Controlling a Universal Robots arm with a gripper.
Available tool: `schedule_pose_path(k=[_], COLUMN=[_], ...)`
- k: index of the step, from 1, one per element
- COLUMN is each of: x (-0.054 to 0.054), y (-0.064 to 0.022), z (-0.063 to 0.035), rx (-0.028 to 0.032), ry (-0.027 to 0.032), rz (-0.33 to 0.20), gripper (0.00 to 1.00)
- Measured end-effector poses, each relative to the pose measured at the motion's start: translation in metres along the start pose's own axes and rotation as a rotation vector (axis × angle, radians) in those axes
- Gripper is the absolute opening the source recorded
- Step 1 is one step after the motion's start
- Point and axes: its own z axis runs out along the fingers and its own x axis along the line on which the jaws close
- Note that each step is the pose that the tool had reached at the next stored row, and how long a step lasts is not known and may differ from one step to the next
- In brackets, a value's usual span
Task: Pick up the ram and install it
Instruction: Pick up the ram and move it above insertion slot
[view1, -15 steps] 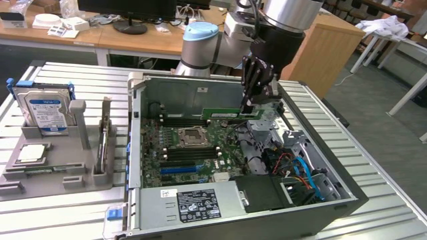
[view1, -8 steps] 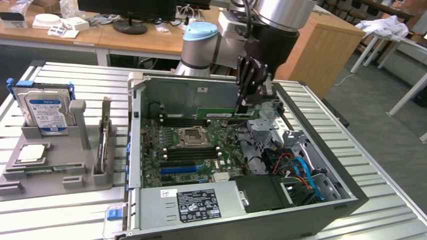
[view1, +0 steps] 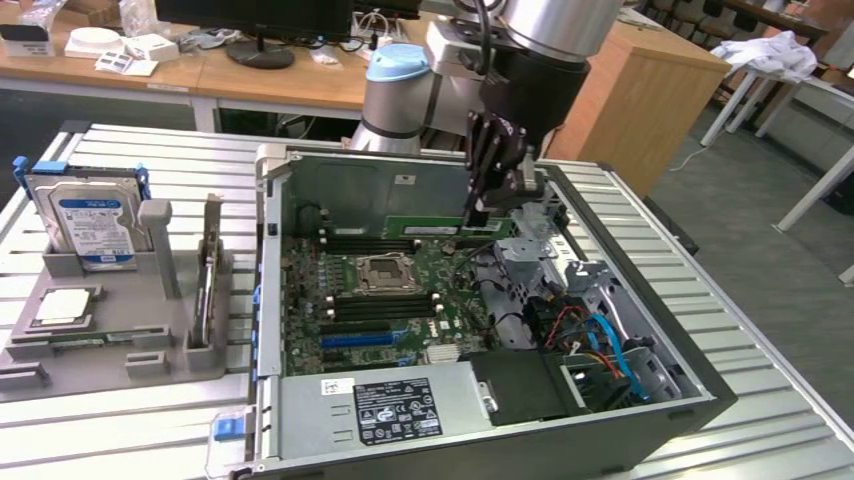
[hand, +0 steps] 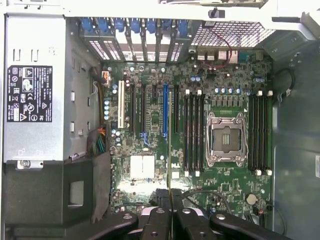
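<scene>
Claw (view1: 483, 215) seemingly grips ram (view1: 430, 229) near case wall (view1: 360, 188).

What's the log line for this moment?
fingers: shut on ram | ram: held inside open case, over motherboard | seated in slot: cannot tell

Supply label (view1: 396, 410): black with white print and round marks, lower middle of the exterior view; no word readable.
Supply label, wrist view (hand: 30, 93): rows of small symbols and a warning triangle; lettering too small to read.
Drive label (view1: 94, 215): blue and white, at the exterior view's left; print illegible.
White sticker (view1: 320, 387): just beside the supply label; illegible.
</scene>
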Motion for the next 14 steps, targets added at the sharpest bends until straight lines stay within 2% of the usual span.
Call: schedule_pose_path(k=[7,14], x=[0.0000,0.0000], y=[0.0018,0.0089], z=[0.0001,0.0003], rx=[0.0000,0.0000], ry=[-0.0001,-0.0002], rz=[0.000,0.000], gripper=[0.12,0.12])
